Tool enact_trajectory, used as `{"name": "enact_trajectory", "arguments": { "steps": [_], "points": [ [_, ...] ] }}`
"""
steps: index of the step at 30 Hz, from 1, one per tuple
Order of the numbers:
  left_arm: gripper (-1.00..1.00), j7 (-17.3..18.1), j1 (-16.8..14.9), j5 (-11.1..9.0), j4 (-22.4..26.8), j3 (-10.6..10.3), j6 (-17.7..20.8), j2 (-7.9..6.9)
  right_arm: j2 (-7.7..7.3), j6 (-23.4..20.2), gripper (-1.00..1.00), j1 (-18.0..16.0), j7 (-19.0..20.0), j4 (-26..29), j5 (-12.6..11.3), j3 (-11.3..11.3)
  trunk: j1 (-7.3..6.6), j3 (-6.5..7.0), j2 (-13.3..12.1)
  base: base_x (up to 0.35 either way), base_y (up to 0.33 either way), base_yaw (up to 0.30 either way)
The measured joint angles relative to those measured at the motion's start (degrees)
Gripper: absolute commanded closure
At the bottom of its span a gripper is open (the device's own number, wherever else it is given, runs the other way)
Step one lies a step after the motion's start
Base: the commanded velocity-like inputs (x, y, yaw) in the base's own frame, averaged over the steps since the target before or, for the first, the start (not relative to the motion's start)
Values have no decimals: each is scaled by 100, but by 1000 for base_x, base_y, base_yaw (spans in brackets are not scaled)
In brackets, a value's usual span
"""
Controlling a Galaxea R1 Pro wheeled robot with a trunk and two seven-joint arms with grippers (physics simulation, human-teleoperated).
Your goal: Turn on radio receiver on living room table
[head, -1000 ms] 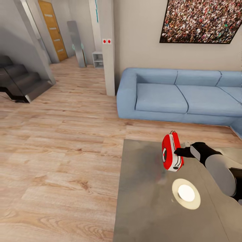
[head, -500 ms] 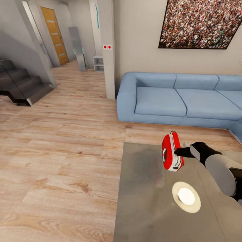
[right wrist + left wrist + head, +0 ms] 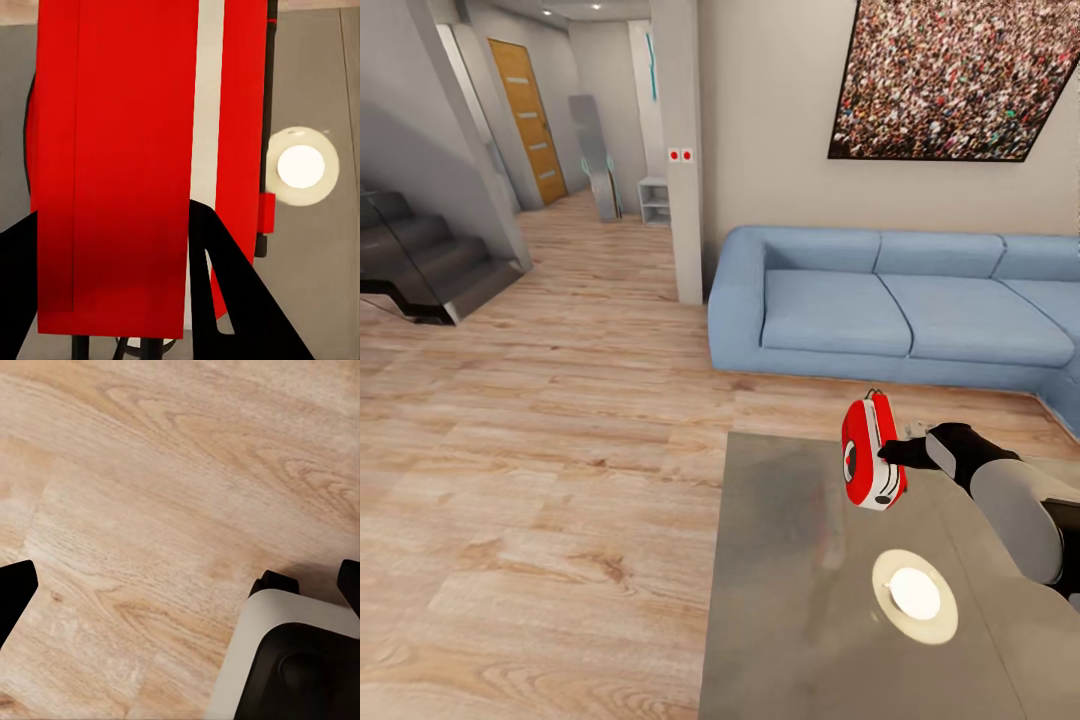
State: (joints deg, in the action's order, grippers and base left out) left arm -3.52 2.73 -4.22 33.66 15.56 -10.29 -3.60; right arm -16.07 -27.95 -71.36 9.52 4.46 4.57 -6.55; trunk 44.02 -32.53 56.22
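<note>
The radio receiver [image 3: 868, 455], red with a white-grey side, a black dial and a thin wire handle, hangs upright above the far part of the glossy grey table [image 3: 790, 600]. My right gripper [image 3: 890, 455] is shut on it from the right. In the right wrist view the radio [image 3: 112, 150] sits between the black fingers [image 3: 232, 285] of that gripper [image 3: 112, 217], over the table [image 3: 315, 285]. My left gripper [image 3: 180, 585] is open above the wood floor, nothing between its fingers.
A flat round white disc [image 3: 915, 595] lies on the table below the radio. The blue sofa [image 3: 880, 310] stands behind the table under the crowd picture [image 3: 950, 75]. A pillar [image 3: 685, 150], stairs [image 3: 420, 260] and a hallway door [image 3: 535, 120] are at left. The robot's base [image 3: 292, 660] shows below my left gripper.
The whole head view has shifted: the room, table and disc sit lower in the picture. The radio stays held in my right gripper at the same spot in the view.
</note>
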Motion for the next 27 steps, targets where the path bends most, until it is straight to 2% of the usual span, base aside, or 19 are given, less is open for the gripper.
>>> {"name": "enact_trajectory", "arguments": {
  "steps": [6, 27],
  "points": [
    [-100, 0, 0, 0, 0, 0, 0, 0, -1, 0, 100, 0, -1, 0, 3, 3, -132, 164, -241, 0, 0, 0],
    [-100, 0, 0, -9, 0, 0, -8, 0, 0, 0, 100, -1, -1, -1, 3, 5, -132, 362, -242, 0, 0, 0]
  ]
}}
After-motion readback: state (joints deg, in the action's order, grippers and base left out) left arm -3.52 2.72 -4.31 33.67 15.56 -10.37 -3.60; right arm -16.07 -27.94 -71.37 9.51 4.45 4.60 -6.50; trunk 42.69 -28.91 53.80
